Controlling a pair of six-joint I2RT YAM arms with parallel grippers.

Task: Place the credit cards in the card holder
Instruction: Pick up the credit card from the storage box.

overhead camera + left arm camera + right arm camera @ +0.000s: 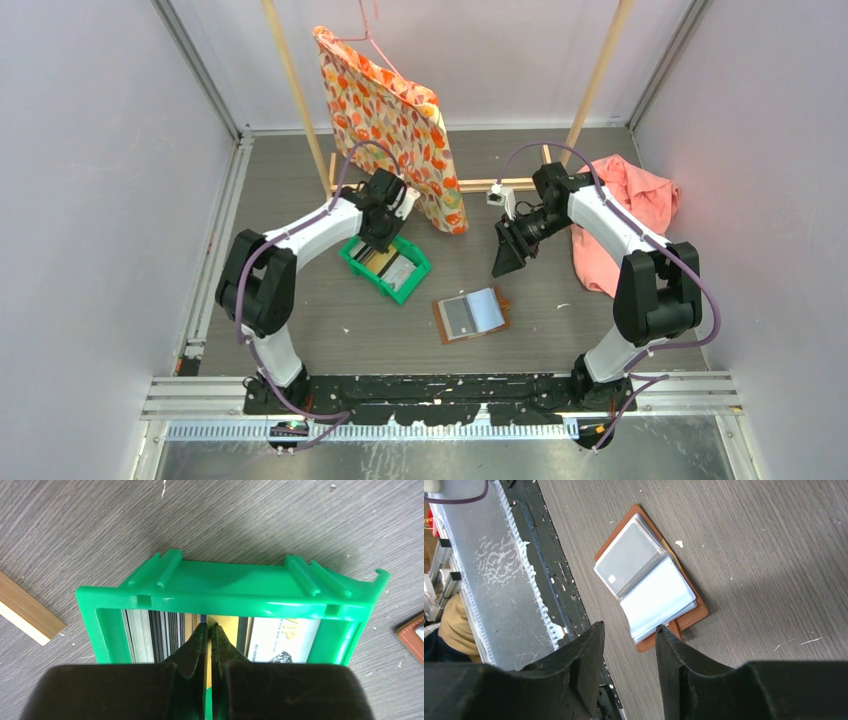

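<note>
The credit cards (150, 635) stand on edge in a green bin (410, 283), with a white card (282, 637) at the right. My left gripper (378, 240) reaches down into the green bin (230, 587). In the left wrist view, the left gripper (210, 626) is shut on a gold-yellow card (223, 622). The card holder (472, 315) lies open on the table. It shows clear sleeves, and a grey card (631, 555) sits in one of them. My right gripper (505, 262) is open and empty. It hovers above the table, up and right of the holder (696, 615). The right gripper (628, 627) also shows in its wrist view.
An orange patterned cloth (395, 120) hangs from a wooden rack behind the bin. A pink cloth (630, 205) lies at the right, under the right arm. A wooden base bar (27, 612) lies left of the bin. A black base rail (549, 580) runs along the near edge.
</note>
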